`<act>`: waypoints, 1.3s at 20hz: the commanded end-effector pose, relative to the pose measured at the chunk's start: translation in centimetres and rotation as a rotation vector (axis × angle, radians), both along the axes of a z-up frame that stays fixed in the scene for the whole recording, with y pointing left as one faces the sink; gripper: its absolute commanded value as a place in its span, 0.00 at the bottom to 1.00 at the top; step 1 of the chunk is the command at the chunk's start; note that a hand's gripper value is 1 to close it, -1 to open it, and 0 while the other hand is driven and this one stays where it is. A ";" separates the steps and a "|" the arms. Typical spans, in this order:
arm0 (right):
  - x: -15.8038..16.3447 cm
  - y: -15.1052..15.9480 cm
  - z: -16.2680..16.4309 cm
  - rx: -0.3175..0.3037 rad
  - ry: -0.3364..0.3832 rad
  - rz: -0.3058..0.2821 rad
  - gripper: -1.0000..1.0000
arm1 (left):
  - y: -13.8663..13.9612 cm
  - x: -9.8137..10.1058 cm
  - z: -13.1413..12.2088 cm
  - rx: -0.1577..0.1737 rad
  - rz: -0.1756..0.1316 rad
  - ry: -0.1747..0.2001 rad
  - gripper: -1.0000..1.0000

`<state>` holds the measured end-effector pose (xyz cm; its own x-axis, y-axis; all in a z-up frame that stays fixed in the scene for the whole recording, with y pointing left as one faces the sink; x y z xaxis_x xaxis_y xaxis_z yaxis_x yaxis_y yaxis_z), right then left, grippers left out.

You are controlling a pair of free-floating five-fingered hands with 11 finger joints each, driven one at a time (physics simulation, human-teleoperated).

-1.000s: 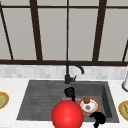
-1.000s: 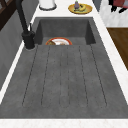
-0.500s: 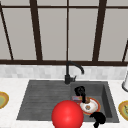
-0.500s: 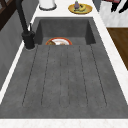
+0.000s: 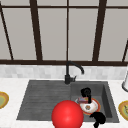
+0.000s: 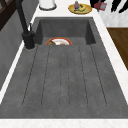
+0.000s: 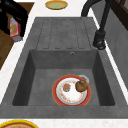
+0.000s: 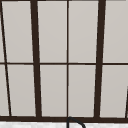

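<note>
the main risk, as i judge it, is a drop: the small red box [image 7: 15, 30] is held up in the air out past the sink's front edge, over the counter's front strip and the wooden floor rather than over the basin, so if the grip slackens it would fall outside the sink [image 7: 27, 75]. the left hand [image 5: 86, 93] has its fingers curled down round the box's top, and most of the box hangs below them, which looks to me like a shallow hold that a quick swing could shake loose. a second risk is contact: carried inward and low, the box could clip the sink's front rim or land on the red-rimmed plate [image 7: 58, 98] that lies on the basin floor near its front right corner, knocking the round brown thing [image 7: 81, 85] on it. the right hand [image 5: 98, 118] floats just beside the left one, nearer the front edge, fingers loose and spread with nothing in them; the two are close enough to brush if either shifts sideways. in the front view a red ball [image 5: 67, 115] sits at the sink's front edge, left of both hands, and the black tap [image 5: 72, 71] stands at the back rim.
</note>
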<state>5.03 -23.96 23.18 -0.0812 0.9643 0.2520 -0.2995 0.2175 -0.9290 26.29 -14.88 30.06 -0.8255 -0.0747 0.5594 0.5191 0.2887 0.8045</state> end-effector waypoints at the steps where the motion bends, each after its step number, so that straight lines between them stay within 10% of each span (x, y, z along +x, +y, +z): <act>1: 0.0 0.0 0.0 0.000 0.000 0.000 0.50 | -3.0 1.3 -2.5 0.001 0.010 -0.023 1.00; 26: 0.0 0.0 0.0 0.000 0.000 0.000 0.50 | -12.6 16.1 -18.6 -0.048 0.016 -0.054 1.00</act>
<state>5.03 -23.96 23.18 -0.0812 0.9643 0.2520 -0.2995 0.2175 -0.9290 40.49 -26.49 13.37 -0.8366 -0.0667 0.5438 0.5014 0.3068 0.8090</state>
